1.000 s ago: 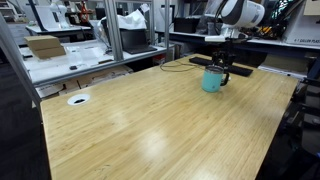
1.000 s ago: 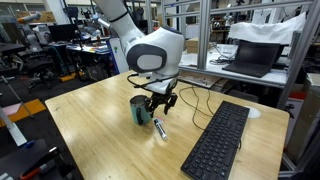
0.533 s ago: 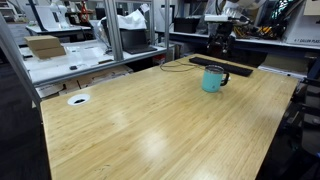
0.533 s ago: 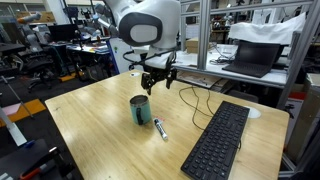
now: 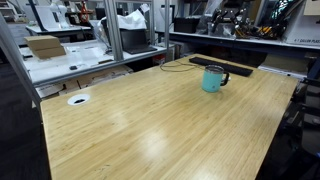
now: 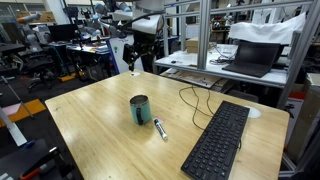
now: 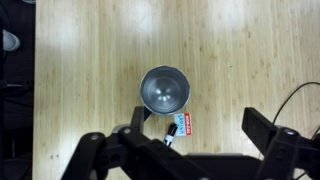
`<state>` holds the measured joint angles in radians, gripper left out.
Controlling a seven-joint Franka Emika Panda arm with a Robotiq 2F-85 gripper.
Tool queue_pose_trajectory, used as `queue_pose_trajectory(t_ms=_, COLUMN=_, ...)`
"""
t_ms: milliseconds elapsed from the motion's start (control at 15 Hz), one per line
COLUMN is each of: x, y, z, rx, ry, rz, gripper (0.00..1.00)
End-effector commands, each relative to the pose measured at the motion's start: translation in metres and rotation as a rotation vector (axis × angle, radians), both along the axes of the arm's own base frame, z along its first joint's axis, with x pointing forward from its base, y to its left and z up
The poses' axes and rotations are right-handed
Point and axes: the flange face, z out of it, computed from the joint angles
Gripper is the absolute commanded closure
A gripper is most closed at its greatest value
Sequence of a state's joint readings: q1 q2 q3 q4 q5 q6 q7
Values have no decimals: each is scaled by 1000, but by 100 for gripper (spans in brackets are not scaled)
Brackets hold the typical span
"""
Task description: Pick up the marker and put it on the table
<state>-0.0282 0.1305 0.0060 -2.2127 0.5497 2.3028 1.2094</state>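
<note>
mug (image 6: 140,110) just beside marker (image 6: 159,128) | keyboard (image 6: 218,142) near | above open

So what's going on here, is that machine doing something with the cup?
A robot arm is working over a wooden table; its job is to put a marker on the table. Right now its gripper is open, holds nothing and hangs high above a teal mug. The marker lies flat on the wood right beside the mug, with a black keyboard nearby. The job looks done.
</note>
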Motion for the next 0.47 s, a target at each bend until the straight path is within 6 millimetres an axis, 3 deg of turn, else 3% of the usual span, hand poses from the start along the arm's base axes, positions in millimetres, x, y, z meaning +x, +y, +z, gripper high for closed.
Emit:
queue_pose_trajectory(t_ms=0, x=-16, y=5, z=21, rx=-56, ry=17, rz=53, gripper=0)
queue_pose_trajectory(t_ms=400, x=-21, y=13, z=32, rx=-136, ry=9, rz=98, gripper=0)
